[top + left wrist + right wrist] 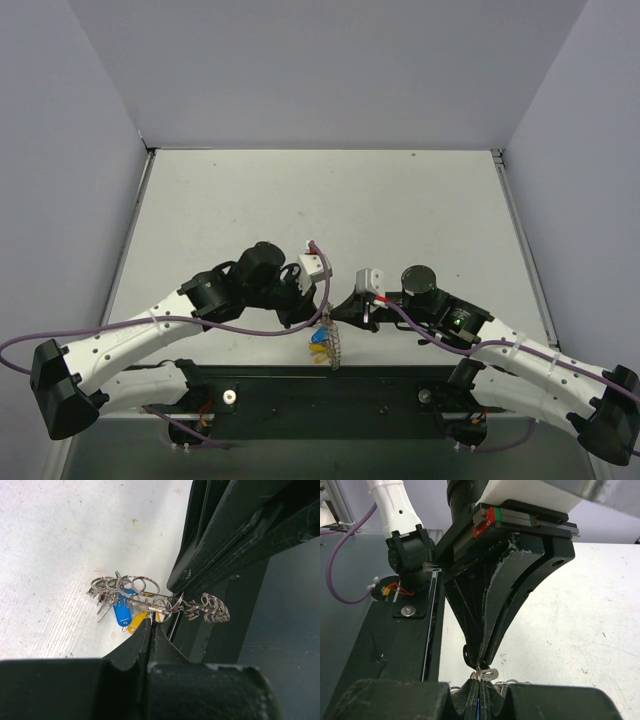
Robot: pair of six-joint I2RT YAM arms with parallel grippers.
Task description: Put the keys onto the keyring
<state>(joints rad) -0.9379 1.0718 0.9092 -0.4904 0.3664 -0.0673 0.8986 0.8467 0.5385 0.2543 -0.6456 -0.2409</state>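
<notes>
The keys (121, 611), with blue, yellow, green and red heads, hang in a bunch on small split rings; in the top view the keys (319, 340) sit between the two grippers at the table's near edge. The silvery chain-like keyring (207, 608) is seen edge-on beside them and hangs in the top view (335, 352). My left gripper (150, 623) is shut on a thin loop at the keyring's end. My right gripper (480, 682) is shut on the same metal loop, tip to tip with the left gripper (481, 661). Both grippers (312, 318) (346, 312) meet above the keys.
The black base rail (330, 400) of the arms lies right below the keyring, and the left arm's base mount (407, 567) stands close behind. The white table (330, 210) stretches away beyond the grippers, walled on three sides.
</notes>
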